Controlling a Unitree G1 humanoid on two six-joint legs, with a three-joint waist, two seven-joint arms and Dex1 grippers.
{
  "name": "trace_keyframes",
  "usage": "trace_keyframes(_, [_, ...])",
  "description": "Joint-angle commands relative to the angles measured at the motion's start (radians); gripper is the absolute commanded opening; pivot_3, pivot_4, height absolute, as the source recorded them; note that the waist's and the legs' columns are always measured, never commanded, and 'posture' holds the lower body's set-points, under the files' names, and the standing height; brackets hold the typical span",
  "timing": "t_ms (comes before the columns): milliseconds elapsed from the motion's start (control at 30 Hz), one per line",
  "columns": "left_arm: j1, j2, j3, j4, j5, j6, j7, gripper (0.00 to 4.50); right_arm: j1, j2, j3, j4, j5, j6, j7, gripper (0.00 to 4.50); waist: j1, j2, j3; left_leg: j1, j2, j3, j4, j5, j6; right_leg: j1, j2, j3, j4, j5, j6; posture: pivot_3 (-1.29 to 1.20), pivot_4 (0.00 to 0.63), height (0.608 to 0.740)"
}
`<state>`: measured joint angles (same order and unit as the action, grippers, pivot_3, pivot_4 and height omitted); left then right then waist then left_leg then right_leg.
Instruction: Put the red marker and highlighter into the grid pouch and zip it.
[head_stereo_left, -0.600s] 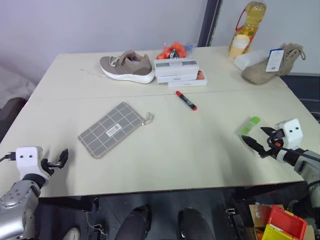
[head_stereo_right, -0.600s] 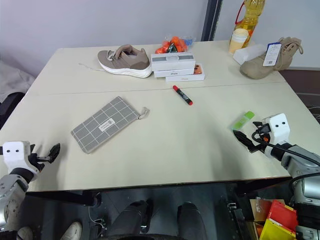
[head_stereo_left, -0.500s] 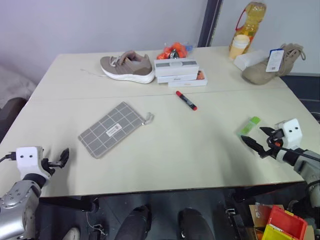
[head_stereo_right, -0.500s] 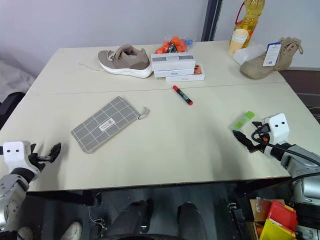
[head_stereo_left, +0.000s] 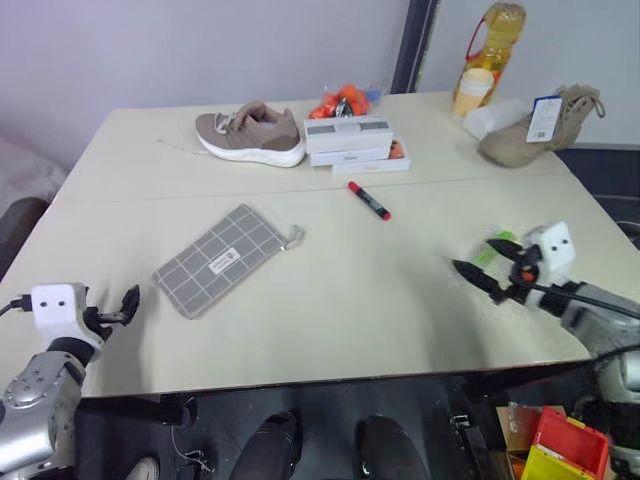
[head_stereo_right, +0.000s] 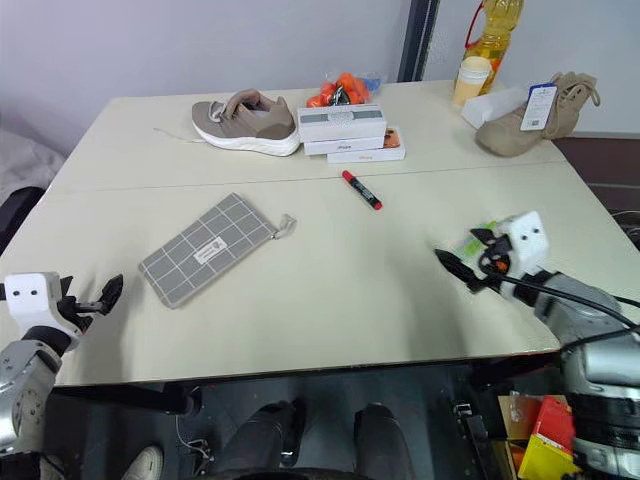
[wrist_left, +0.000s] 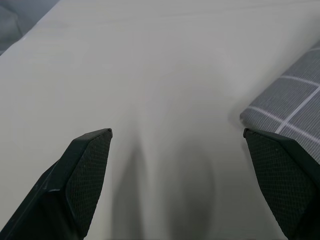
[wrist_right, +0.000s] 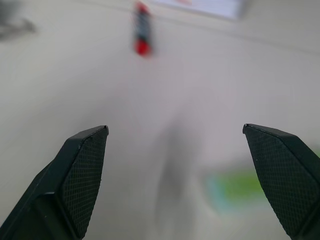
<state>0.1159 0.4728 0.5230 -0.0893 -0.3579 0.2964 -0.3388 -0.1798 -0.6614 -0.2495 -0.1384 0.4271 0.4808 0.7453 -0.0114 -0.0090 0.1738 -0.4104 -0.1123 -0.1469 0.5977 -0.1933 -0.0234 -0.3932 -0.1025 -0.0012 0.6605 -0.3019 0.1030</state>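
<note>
Two grippers hang over the table with fingers spread wide and nothing in them. The right gripper is just above the green highlighter, near the right edge. The left gripper is at the near left edge, close to the grid pouch. The red marker lies farther back, near the white boxes.

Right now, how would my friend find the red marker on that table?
Find the stack of flat white boxes at the far middle of the table. Just in front of them, alone on bare tabletop, lies the red marker: slim, red with black sections, unlike the chunky green highlighter.
</note>
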Motion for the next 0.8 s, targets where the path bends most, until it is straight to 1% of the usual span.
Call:
trace_keyframes(33, [0.013,-0.002,-0.004,-0.022,0.007,-0.036,-0.011,4.5,-0.061,0.052,0.071,-0.095,0.02,0.016,-0.026,4.47,0.001,0.0,0.0,0.0,0.0,0.0,0.0,0.0,0.0,0.0,0.0,0.0,0.0,0.0,0.0,0.0,0.15,0.74])
trace_keyframes(67, [0.013,-0.005,-0.007,-0.023,0.006,-0.039,-0.016,4.5,-0.089,0.085,0.112,-0.105,0.017,0.019,-0.035,4.24,0.0,0.0,0.0,0.0,0.0,0.0,0.0,0.0,0.0,0.0,0.0,0.0,0.0,0.0,0.0,0.0,0.15,0.74])
trace_keyframes(133, [0.011,-0.005,-0.01,-0.019,0.004,-0.045,-0.023,4.5,-0.143,0.143,0.177,-0.104,0.003,0.024,-0.056,3.62,0.001,0.0,0.0,0.0,0.0,0.0,0.0,0.0,0.0,-0.001,0.0,0.0,0.0,0.0,0.0,0.0,0.15,0.74])
trace_keyframes(300, [0.003,0.002,-0.016,-0.006,0.008,-0.057,-0.027,4.5,-0.27,0.252,0.327,0.004,-0.104,0.016,-0.122,1.13,0.002,-0.001,0.0,0.0,0.0,0.0,0.0,0.0,0.0,-0.001,0.0,0.0,0.0,0.0,-0.001,0.0,0.15,0.74])
trace_keyframes(367, [0.015,0.001,-0.016,-0.018,0.003,-0.059,-0.036,4.5,-0.33,0.321,0.385,0.082,-0.153,-0.015,-0.154,0.05,0.0,-0.001,0.0,0.0,0.0,0.0,0.0,0.0,0.0,-0.001,0.0,0.0,0.0,0.001,0.0,0.0,0.15,0.74])
trace_keyframes(567, [0.055,0.035,-0.025,-0.023,0.024,-0.081,-0.082,4.5,-0.472,0.507,0.499,0.295,-0.278,-0.079,-0.24,0.05,-0.007,-0.001,0.0,0.0,0.002,0.001,-0.002,0.0,-0.001,-0.004,0.003,0.003,0.001,0.002,-0.001,0.0,0.15,0.74])
trace_keyframes(633, [0.078,0.054,-0.025,-0.026,0.04,-0.086,-0.103,4.5,-0.533,0.576,0.533,0.408,-0.321,-0.092,-0.27,0.05,-0.01,-0.001,-0.001,0.0,0.003,0.001,-0.002,0.0,-0.001,-0.004,0.005,0.003,0.001,0.002,-0.002,0.0,0.15,0.74])
trace_keyframes(733, [0.116,0.08,-0.021,-0.036,0.054,-0.099,-0.127,4.5,-0.602,0.663,0.536,0.532,-0.338,-0.126,-0.285,0.05,-0.009,-0.001,-0.001,0.0,0.004,0.002,-0.003,0.001,-0.002,-0.008,0.006,0.004,0.002,0.003,-0.004,0.0,0.15,0.74])
trace_keyframes(800, [0.138,0.1,-0.02,-0.042,0.062,-0.106,-0.148,4.5,-0.64,0.71,0.528,0.601,-0.334,-0.114,-0.284,0.05,-0.008,-0.001,-0.001,0.0,0.004,0.002,-0.003,0.001,-0.002,-0.011,0.006,0.004,0.003,0.004,-0.004,0.0,0.15,0.74])
